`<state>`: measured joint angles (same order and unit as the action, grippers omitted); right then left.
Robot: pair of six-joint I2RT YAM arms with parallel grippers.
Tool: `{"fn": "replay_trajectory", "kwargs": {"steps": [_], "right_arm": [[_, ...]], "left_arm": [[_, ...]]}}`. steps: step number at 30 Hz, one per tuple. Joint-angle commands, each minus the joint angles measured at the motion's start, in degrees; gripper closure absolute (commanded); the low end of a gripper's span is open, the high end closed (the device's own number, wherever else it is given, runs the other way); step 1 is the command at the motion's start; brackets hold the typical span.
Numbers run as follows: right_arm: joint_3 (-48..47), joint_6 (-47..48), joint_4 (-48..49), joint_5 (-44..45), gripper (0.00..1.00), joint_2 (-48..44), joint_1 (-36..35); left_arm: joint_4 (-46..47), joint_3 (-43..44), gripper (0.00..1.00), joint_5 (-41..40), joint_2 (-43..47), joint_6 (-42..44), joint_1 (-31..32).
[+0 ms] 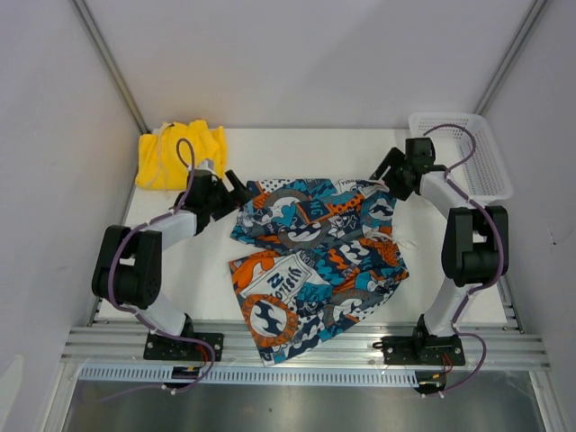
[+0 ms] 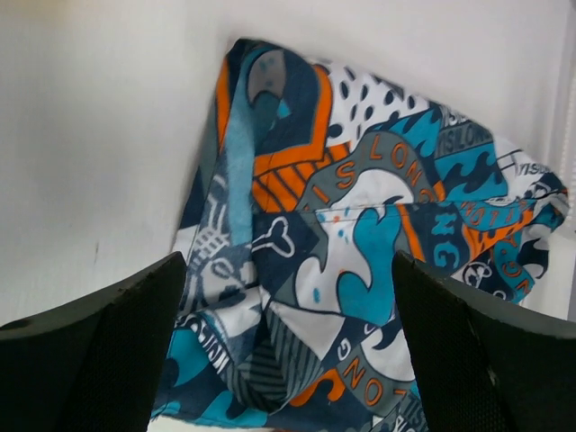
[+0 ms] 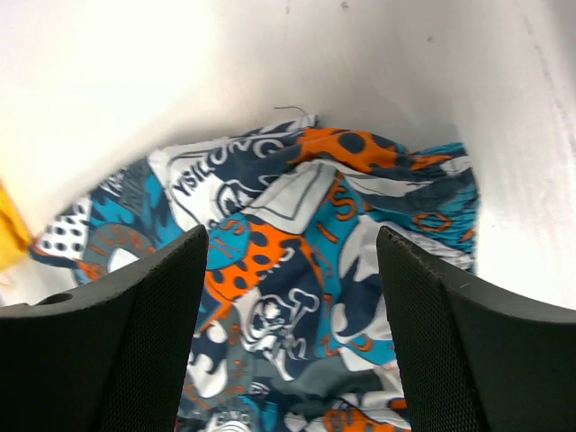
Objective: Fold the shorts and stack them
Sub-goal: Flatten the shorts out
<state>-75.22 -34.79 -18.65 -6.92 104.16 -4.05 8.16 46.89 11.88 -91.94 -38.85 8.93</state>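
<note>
On the white surface (image 1: 180, 270), the printed shorts (image 1: 315, 261) lie spread at centre, with the yellow shorts (image 1: 171, 157) bunched in the far-left corner. The left fingers (image 1: 239, 187) and right fingers (image 1: 387, 171) hover released over the printed pair's far corners. The soft, light cloth is likely best pinched there.

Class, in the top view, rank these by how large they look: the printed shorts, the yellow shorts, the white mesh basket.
Largest: printed shorts.
Then: white mesh basket.
Smallest: yellow shorts, bunched up; close to the basket, so unsure.
</note>
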Motion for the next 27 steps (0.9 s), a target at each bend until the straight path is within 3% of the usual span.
{"fn": "replay_trajectory", "kwargs": {"steps": [1,6,10,19,20,21,27], "right_arm": [[-0.3,-7.4,3.7,-0.5,0.23,-0.1,-0.4],[-2.1,-15.7,0.4,4.3,0.32,2.6,-1.0],[-3.7,-18.5,-1.7,3.2,0.33,5.0,-1.7],[-3.9,-24.9,2.4,3.2,0.4,10.1,-2.1],[-4.2,-24.9,2.7,3.1,0.44,10.4,-2.1],[-4.5,-24.9,2.8,3.2,0.59,10.9,-2.1],[-4.4,-23.3,5.0,2.3,1.0,11.2,-2.0]], "left_arm": [[7.9,0.3,0.04,-0.5,0.1,-2.1,1.0],[9.0,0.1,0.04,-1.2,-0.2,-2.1,2.1],[8.4,0.1,0.04,-1.5,-0.1,-1.6,2.5],[7.7,1.5,0.04,-2.7,-0.9,0.1,3.6],[7.4,1.6,0.04,-2.7,-1.4,0.4,3.8],[7.0,2.9,0.04,-2.8,-1.7,1.5,3.8],[3.4,7.3,0.14,-0.9,-5.2,6.8,4.8]]}}
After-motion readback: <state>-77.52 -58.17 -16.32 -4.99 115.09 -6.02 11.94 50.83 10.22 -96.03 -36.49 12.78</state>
